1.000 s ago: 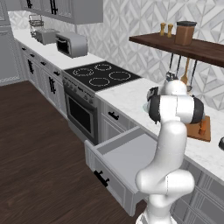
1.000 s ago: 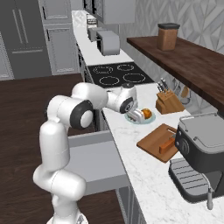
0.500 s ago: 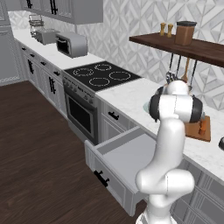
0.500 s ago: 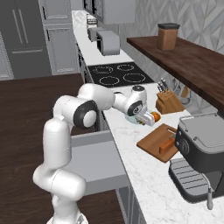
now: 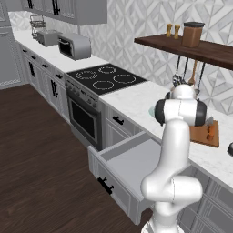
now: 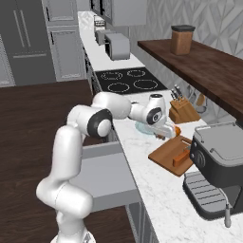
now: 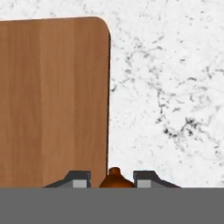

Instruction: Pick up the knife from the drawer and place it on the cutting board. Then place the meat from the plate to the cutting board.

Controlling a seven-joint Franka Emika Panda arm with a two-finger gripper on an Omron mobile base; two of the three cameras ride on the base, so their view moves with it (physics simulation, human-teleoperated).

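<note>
Gripper point(image 6: 173, 131) w/ jaws clamped on the meat point(image 7: 115, 177), an orange-brown drumstick, held over the marble counter point(image 7: 175, 87) just beside the edge of the cutting board point(image 7: 52, 100). Knife point(image 6: 182, 156) already lies on the board. Plate point(image 6: 142, 127) sits behind the hand; drawer point(image 5: 132, 164) stands open.

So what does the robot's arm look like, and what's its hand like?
The arm is made of smooth, round white tubes with dark rings at the joints, like big elbows. Its gripper has two small dark fingers with lighter grey pads. No cables show.
</note>
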